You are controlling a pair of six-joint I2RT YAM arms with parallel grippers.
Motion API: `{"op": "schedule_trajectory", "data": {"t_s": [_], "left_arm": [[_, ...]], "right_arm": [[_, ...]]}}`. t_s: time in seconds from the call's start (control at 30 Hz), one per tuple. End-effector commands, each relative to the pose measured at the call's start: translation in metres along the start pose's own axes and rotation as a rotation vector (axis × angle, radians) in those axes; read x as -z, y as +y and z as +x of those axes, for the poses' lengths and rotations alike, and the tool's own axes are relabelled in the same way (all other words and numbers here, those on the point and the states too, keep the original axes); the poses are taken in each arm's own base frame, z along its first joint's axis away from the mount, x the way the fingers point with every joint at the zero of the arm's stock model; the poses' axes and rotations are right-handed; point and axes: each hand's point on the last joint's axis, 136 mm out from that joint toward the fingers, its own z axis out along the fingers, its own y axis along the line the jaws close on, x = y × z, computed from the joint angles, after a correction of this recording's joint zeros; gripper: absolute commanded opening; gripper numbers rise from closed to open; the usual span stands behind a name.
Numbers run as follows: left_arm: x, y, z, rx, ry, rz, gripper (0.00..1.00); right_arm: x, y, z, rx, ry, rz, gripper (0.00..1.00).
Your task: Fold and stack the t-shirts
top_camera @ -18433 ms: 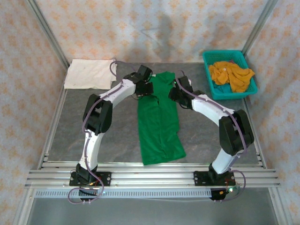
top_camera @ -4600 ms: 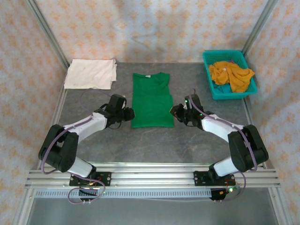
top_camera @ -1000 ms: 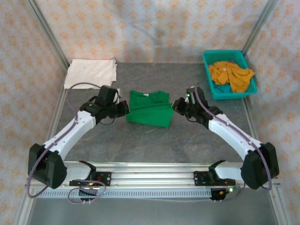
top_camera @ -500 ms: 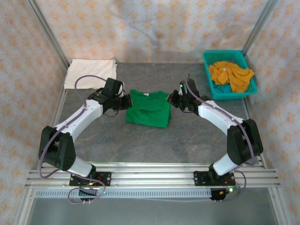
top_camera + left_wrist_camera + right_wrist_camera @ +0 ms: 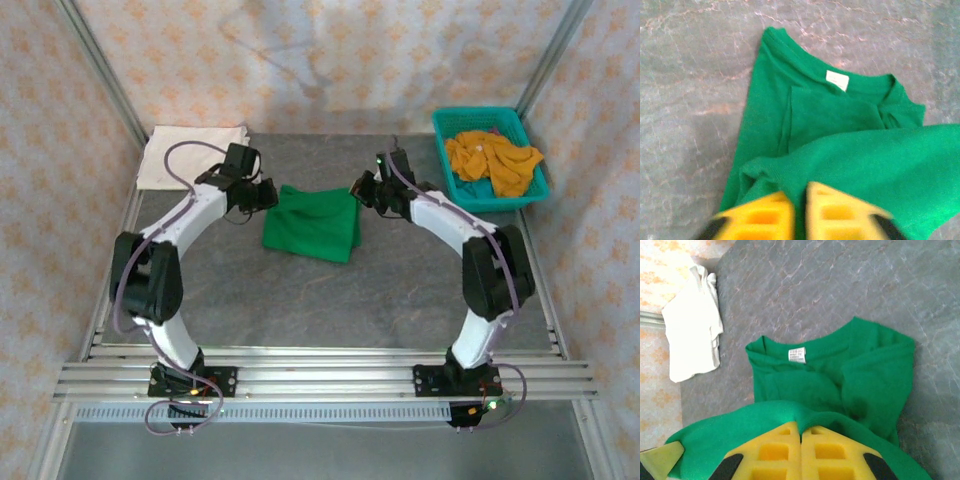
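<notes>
- A green t-shirt (image 5: 312,225) lies part-folded mid-tabletop (image 5: 330,300), its lower half doubled up toward the collar.
- The left claw (image 5: 268,197) is at the fold's left edge, with its yellow fingers (image 5: 760,220) starting to open.
- The right claw (image 5: 360,193) is clamped on the right edge.
- A cream-white t-shirt (image 5: 190,155) lies in the far-left corner.
- Mustard-orange t-shirts (image 5: 492,160) sit in a teal basket (image 5: 488,203) in the far-right corner.

One green t-shirt (image 5: 312,222), one cream t-shirt (image 5: 192,157), one teal basket (image 5: 478,112).
</notes>
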Motion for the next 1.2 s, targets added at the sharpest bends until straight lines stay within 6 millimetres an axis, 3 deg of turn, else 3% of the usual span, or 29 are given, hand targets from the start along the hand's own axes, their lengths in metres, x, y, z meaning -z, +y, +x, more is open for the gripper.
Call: {"op": "schedule_trajectory", "data": {"t_s": [0.0, 0.03, 0.1, 0.2, 0.3, 0.33, 0.37, 0.43, 0.5, 0.57, 0.67, 0.77, 0.87, 0.97, 1.07, 1.17], "left_arm": [[-0.013, 0.005, -0.046, -0.045, -0.086, -0.036, 0.39], [-0.027, 0.015, -0.054, -0.031, -0.079, -0.074, 0.45], [-0.04, 0.028, -0.071, 0.004, -0.089, -0.12, 0.5], [-0.035, 0.028, -0.078, 0.053, -0.119, -0.131, 0.51], [-0.018, 0.011, -0.062, 0.016, -0.184, -0.101, 0.51], [-0.005, 0.001, -0.056, -0.02, -0.208, -0.088, 0.51], [-0.004, -0.004, -0.046, -0.05, -0.202, -0.086, 0.51], [-0.011, -0.009, -0.022, -0.098, -0.164, -0.072, 0.51], [-0.023, -0.007, -0.005, -0.108, -0.133, -0.05, 0.5], [-0.036, -0.005, 0.007, -0.114, -0.113, -0.021, 0.46], [-0.059, 0.001, 0.02, -0.099, -0.054, -0.013, 0.43], [-0.082, 0.017, 0.038, -0.069, -0.002, -0.044, 0.43], [-0.09, 0.028, 0.054, -0.05, 0.031, -0.065, 0.43], [-0.083, 0.03, 0.06, -0.033, 0.028, -0.062, 0.43], [-0.064, 0.029, 0.053, -0.022, -0.01, -0.071, 0.44], [-0.052, 0.027, 0.046, -0.02, -0.025, -0.059, 0.49]], "right_arm": [[-0.017, -0.005, -0.038, -0.025, -0.072, 0.01, 0.01], [-0.029, -0.012, -0.043, -0.04, -0.062, 0.024, 0.08], [-0.045, -0.015, -0.057, -0.078, -0.029, 0.009, 0.34], [-0.048, -0.018, -0.065, -0.11, -0.032, 0.008, 0.38], [-0.032, -0.021, -0.056, -0.074, -0.044, 0.035, 0.57], [-0.025, -0.025, -0.05, -0.049, -0.044, 0.057, 0.56], [-0.018, -0.024, -0.043, -0.022, -0.042, 0.063, 0.53], [-0.008, -0.022, -0.02, 0.038, -0.022, 0.076, 0.47], [-0.006, -0.019, 0.005, 0.083, 0.012, 0.074, 0.34], [-0.014, -0.016, 0.025, 0.103, 0.043, 0.04, 0.21], [-0.04, -0.035, 0.044, 0.039, 0.09, 0.031, 0.11], [-0.058, -0.062, 0.051, 0.01, 0.081, 0.092, 0.08], [-0.07, -0.081, 0.058, -0.018, 0.093, 0.116, 0.06], [-0.071, -0.075, 0.063, -0.012, 0.117, 0.089, 0.06], [-0.057, -0.065, 0.058, 0.004, 0.11, 0.077, 0.08], [-0.036, -0.055, 0.048, 0.034, 0.069, 0.078, 0.2]]}}
